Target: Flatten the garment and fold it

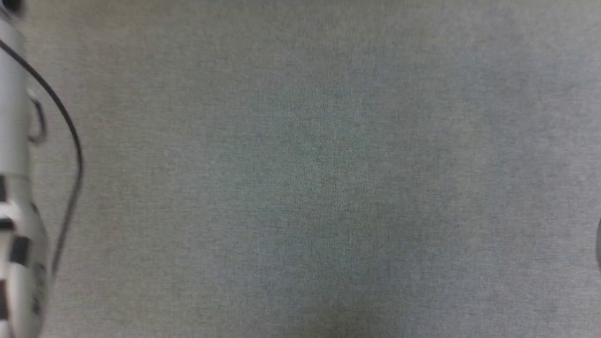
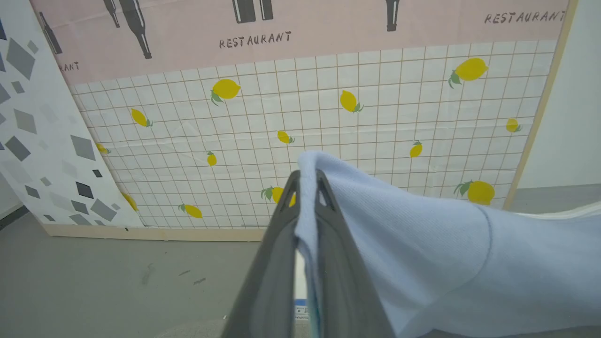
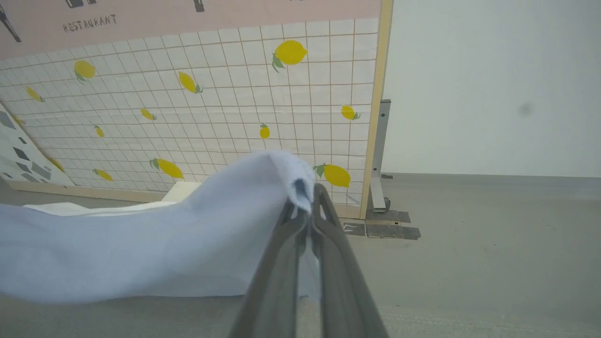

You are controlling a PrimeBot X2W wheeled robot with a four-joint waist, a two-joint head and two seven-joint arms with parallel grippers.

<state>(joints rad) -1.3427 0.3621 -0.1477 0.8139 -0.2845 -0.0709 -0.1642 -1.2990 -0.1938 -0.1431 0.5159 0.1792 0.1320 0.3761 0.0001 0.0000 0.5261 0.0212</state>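
The garment is a light blue knit cloth. In the left wrist view it drapes to the right from my left gripper, which is shut on one edge of it. In the right wrist view the garment stretches to the left from my right gripper, shut on another edge. Both held edges poke up above the fingertips, and the cloth sags between them. A pale forearm with a black cable runs along the left edge of the head view.
The head view looks down on grey fabric-like table surface. Beyond the cloth stands a board with lemons on a white grid, a terrazzo-patterned panel at its left, a white wall and grey floor.
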